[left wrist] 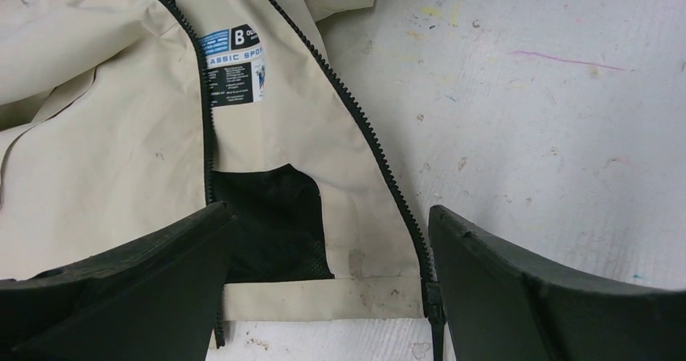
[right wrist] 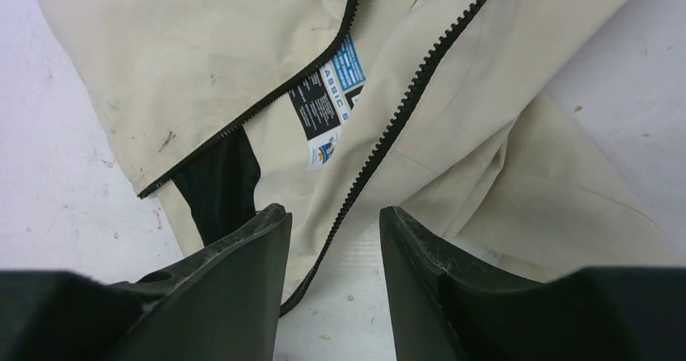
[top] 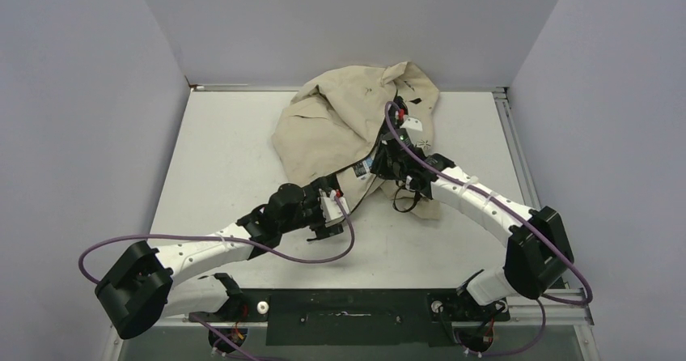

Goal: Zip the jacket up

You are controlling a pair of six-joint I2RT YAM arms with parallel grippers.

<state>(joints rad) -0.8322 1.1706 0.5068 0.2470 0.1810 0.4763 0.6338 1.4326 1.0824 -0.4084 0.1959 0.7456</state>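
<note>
One beige jacket (top: 340, 126) lay crumpled on the far middle of one white, paint-flecked table (top: 226, 167), its bulk bunched toward the back wall and its open front hem pointing back at the robot. Two black zipper tracks ran apart down the opening, one on the left (left wrist: 206, 110) and one on the right (left wrist: 372, 142), unjoined. One blue-and-white label (left wrist: 235, 65) sat between them near the left track, above one patch of black lining (left wrist: 271, 223). Two arms reached in from the near edge, each trailing one purple cable. The left arm stretched diagonally up and to the right, elbow low, and its left gripper (left wrist: 328, 215) hovered over the bottom hem with its two fingers spread wide, holding nothing; the end of the right track lay just inside its right finger. The right arm bent inward from the right side, and its right gripper (right wrist: 333, 215) pointed down at the same opening, its two fingers parted and gripping nothing, with one zipper track passing through the gap between them.
</note>
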